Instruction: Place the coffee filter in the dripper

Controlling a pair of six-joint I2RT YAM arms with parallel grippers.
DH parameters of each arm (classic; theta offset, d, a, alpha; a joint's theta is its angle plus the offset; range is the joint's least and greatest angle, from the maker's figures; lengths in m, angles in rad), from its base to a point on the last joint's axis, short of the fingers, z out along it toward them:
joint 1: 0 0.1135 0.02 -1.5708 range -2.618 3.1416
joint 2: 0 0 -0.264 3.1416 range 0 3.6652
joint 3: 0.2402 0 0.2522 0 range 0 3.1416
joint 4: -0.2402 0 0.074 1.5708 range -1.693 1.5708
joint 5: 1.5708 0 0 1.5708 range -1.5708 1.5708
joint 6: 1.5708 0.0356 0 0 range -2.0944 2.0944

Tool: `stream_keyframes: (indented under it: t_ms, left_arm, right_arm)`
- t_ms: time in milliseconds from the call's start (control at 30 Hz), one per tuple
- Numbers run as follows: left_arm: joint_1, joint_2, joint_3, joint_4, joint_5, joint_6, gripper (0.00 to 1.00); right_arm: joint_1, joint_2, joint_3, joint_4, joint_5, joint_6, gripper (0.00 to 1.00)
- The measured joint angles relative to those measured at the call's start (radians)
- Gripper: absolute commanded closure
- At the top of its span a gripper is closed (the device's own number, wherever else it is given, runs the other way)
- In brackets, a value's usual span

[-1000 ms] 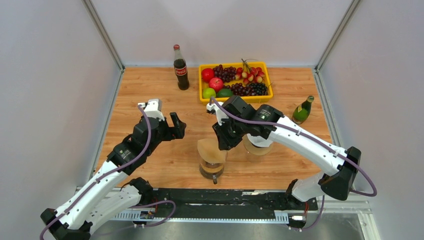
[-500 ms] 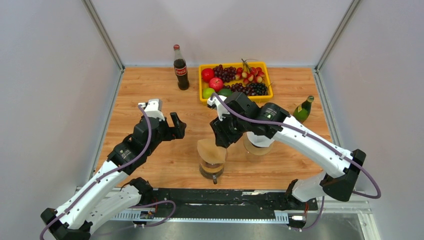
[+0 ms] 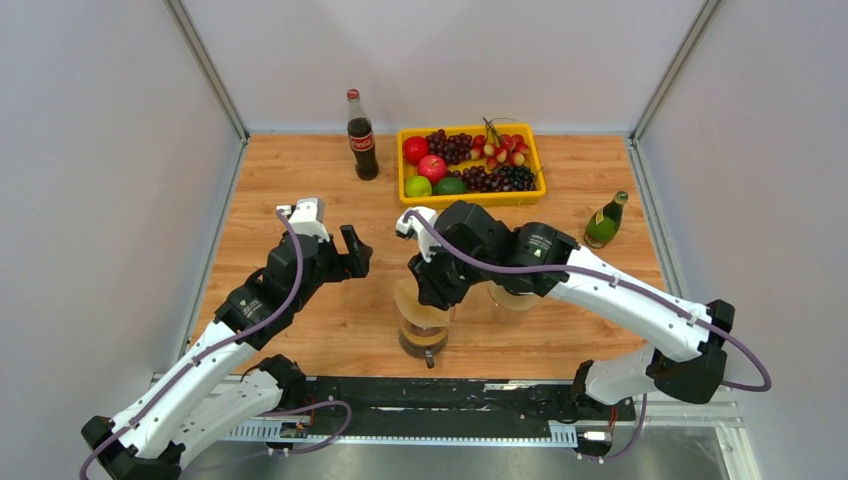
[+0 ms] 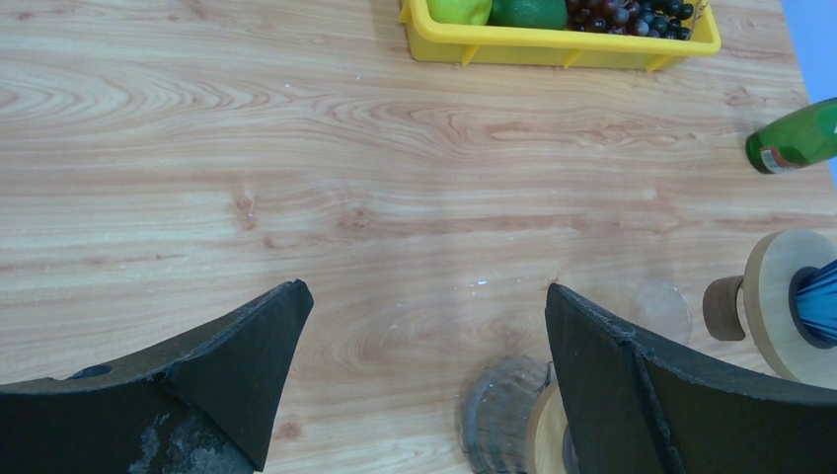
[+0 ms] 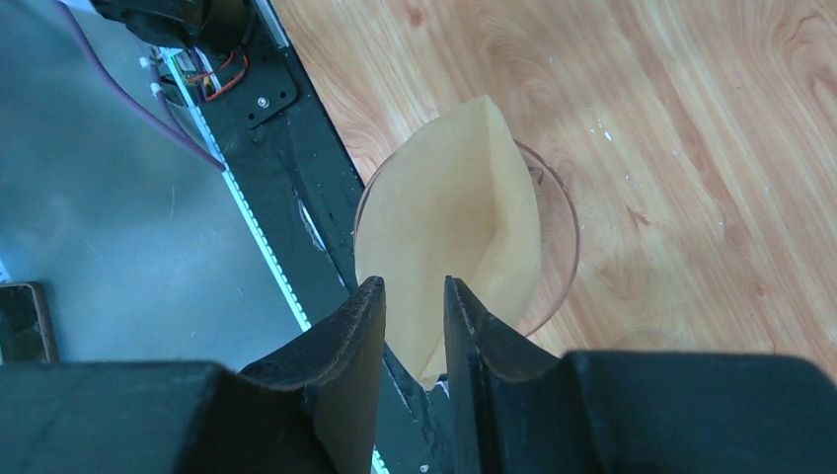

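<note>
— Where's the filter (image 5: 464, 217)?
— Sitting in the glass dripper (image 5: 558, 247), near-centre, directly below the right gripper (image 5: 410, 306), the closer one.
— Is it held?
— The jaws stand a narrow gap apart over its edge; whether they pinch it, I cannot tell. The left gripper (image 4: 424, 296) is spread wide, empty, further left.
</note>
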Motion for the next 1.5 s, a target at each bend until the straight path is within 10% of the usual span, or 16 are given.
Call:
stream_keyframes:
  t_ms: [1500]
  left_arm:
    - [0.000, -0.007, -0.024, -0.015, -0.004, -0.002, 0.00]
  right_arm:
    - [0.084, 0.232, -0.103, 0.010, 0.201, 0.035, 0.68]
